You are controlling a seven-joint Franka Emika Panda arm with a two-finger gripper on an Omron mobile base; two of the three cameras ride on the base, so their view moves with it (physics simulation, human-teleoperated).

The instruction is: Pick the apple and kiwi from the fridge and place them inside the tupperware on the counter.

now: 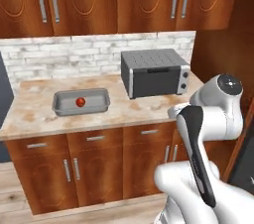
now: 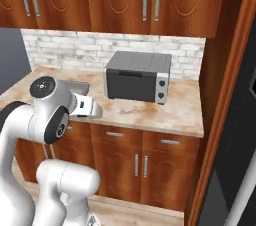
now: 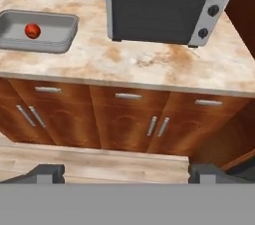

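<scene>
Small red apple (image 3: 32, 31) lies in the shallow grey rectangular tupperware (image 3: 60, 38), up-left of the gripper (image 3: 127, 173). Gripper empty, fingers spread wide. Right base view adds the dark fridge (image 2: 235, 135) edge at right.

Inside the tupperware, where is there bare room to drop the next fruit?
The apple sits near the middle of the tupperware, so bare floor remains on either side of it, toward both short walls. Outside, the counter is bare between the tupperware and the toaster oven, and along its front edge. The open gripper holds nothing.
</scene>
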